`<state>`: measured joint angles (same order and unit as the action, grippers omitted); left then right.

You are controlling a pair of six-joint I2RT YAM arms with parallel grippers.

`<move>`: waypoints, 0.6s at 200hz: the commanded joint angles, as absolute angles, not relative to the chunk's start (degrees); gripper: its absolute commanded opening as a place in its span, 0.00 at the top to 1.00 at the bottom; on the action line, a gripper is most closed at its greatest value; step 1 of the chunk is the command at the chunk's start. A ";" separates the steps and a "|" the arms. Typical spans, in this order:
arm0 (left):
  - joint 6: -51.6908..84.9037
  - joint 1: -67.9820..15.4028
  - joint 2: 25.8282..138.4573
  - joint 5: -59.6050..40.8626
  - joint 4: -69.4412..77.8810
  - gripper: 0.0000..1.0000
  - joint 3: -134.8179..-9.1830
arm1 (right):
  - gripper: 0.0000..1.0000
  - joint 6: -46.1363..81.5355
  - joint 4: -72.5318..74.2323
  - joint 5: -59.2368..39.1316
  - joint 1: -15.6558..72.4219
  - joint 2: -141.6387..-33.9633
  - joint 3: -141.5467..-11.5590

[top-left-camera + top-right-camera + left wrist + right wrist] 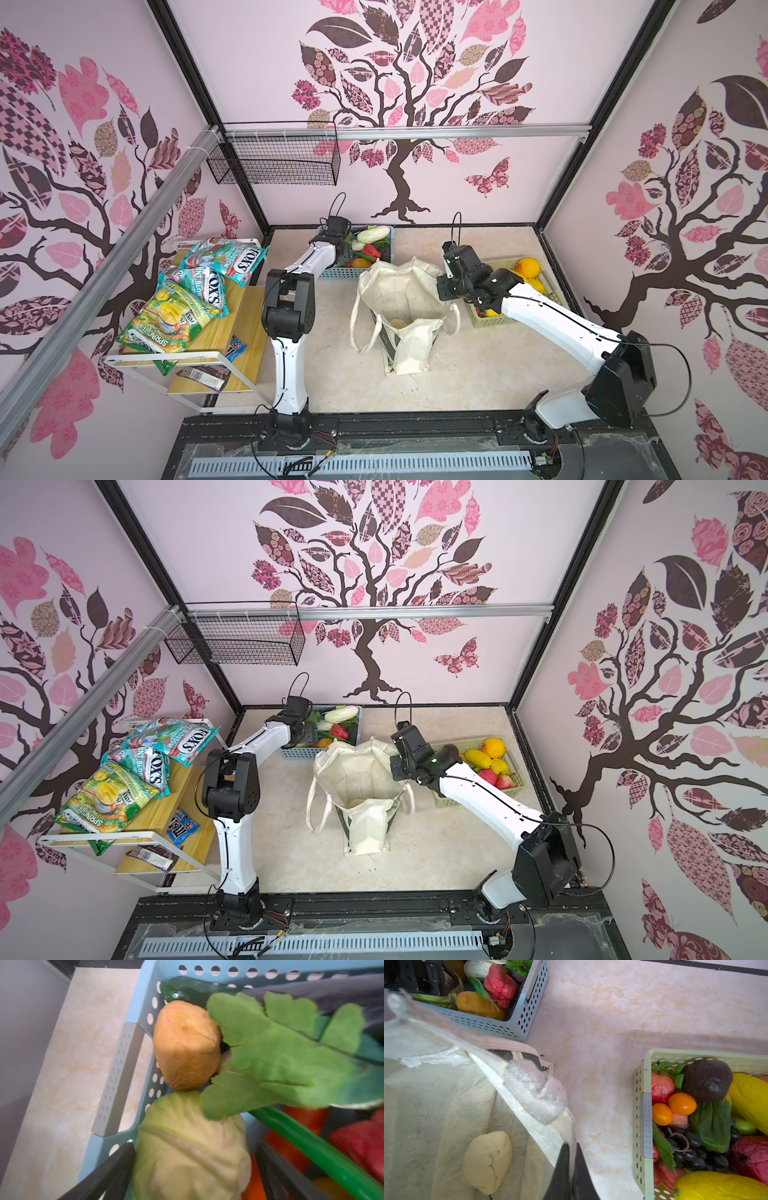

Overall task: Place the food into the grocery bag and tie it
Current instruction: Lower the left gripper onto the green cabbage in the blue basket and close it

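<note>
The cream grocery bag (pixel 403 299) stands open mid-table in both top views, with one pale food piece (pixel 488 1161) on its bottom. My right gripper (pixel 572 1145) is shut on the bag's rim at its right side, holding the mouth open. The left gripper (pixel 194 1145) reaches down into the blue basket (pixel 145 1001) and is open. Its fingers straddle a round pale green cabbage (pixel 187 1167); one finger touches it and the other stands apart. Beside the cabbage lie an orange-tan vegetable (pixel 187 1047), a green leaf (pixel 280 1053) and a dark cucumber (pixel 187 989).
A pale green basket (pixel 641 1076) of fruit sits right of the bag, under my right arm. A wooden shelf with snack packets (pixel 199 291) stands at the left. A black wire basket (pixel 274 162) hangs on the back wall.
</note>
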<state>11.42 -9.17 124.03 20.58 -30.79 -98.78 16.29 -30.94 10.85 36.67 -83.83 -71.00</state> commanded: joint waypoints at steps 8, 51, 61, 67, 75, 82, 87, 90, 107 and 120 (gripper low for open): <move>12.11 -9.11 126.09 19.12 -31.24 0.11 -100.77 | 1.00 15.83 -33.55 9.98 36.79 -83.55 -72.91; 12.72 -9.10 124.14 19.33 -30.77 0.25 -100.06 | 1.00 16.11 -33.26 10.11 36.83 -83.87 -72.97; 12.74 -9.09 123.45 19.26 -30.63 0.28 -99.48 | 1.00 16.36 -33.02 9.97 36.83 -84.04 -73.00; 12.74 -9.06 122.97 19.28 -30.59 0.28 -99.21 | 1.00 16.49 -32.86 9.79 36.82 -84.11 -72.99; 12.83 -9.10 122.36 19.25 -30.53 0.29 -98.81 | 1.00 16.53 -32.67 9.58 36.78 -84.28 -72.99; 12.83 -9.06 121.66 19.20 -30.32 0.29 -98.34 | 1.00 16.74 -32.51 9.30 36.80 -84.34 -72.87; 12.92 -9.10 121.17 19.17 -30.17 0.29 -98.06 | 1.00 16.81 -32.37 9.11 36.87 -84.27 -72.86; 12.96 -9.06 120.94 19.16 -30.11 0.29 -97.86 | 1.00 16.79 -32.38 8.98 36.82 -84.27 -72.91; 13.16 -9.05 118.69 18.49 -29.53 0.30 -96.48 | 1.00 17.16 -32.07 8.53 36.83 -84.13 -72.70; 13.36 -9.06 117.21 17.98 -29.31 0.31 -95.64 | 1.00 17.38 -31.98 8.21 36.83 -84.11 -72.63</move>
